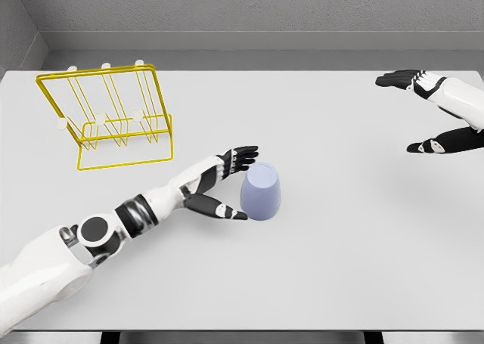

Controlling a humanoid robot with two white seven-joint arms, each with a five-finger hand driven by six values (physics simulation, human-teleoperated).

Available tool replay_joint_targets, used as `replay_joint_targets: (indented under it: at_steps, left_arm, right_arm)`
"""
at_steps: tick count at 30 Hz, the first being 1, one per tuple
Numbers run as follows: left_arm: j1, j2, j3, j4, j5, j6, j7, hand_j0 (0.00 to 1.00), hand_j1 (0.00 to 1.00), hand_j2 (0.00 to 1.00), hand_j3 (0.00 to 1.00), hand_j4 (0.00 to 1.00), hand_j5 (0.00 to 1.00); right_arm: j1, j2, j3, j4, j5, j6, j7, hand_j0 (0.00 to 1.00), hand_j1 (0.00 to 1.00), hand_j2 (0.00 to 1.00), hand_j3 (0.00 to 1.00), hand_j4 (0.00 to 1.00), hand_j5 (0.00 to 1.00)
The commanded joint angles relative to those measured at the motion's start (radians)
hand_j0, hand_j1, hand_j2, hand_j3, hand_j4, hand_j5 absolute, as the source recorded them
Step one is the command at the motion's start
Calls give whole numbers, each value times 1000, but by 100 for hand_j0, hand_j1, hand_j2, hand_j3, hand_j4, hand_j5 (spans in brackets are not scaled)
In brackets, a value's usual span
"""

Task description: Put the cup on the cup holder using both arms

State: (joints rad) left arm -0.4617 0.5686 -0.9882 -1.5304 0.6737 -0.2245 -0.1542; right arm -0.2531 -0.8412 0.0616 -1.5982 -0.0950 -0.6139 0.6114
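The cup [261,192] (standing mid-table, well apart from the yellow cup holder [106,117]) is being bracketed by the spread, empty left hand [227,181]; fingers should be closed evenly. The right hand [431,110] is being held open at the far right.

Simulated test cell, not a real room. Rendered look throughout: flat, even light, soft shadows, clean untextured surfaces. Plain white bench [340,268] fills most of the view, backed by bare grey concrete-textured walls [265,11] meeting at a corner upper left. No furniture, windows or clutter that would mark a home or kitchen. Props are minimal and staged: a yellow wire cup holder [113,117] with white-tipped pegs and a single lavender cup [261,192] on the bench. White-and-black humanoid arms reach in from both sides, so a bare manipulation benchmark setup.
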Motion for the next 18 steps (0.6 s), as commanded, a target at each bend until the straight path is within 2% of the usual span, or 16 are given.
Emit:
replay_joint_targets:
  at_steps: [1, 18]
  left_arm:
    - [-3, -13, 0, -1, 1, 30, 1, 100, 100, 100, 100, 100, 100]
    - [-18, -69, -1, 7, -2, 71, 1, 100, 100, 100, 100, 100, 100]
  right_arm:
    - [-2, -1, 0, 0, -8, 3, -1, 100, 100, 100, 100, 100, 100]
    - [-2, -1, 0, 1, -8, 3, -1, 100, 100, 100, 100, 100, 100]
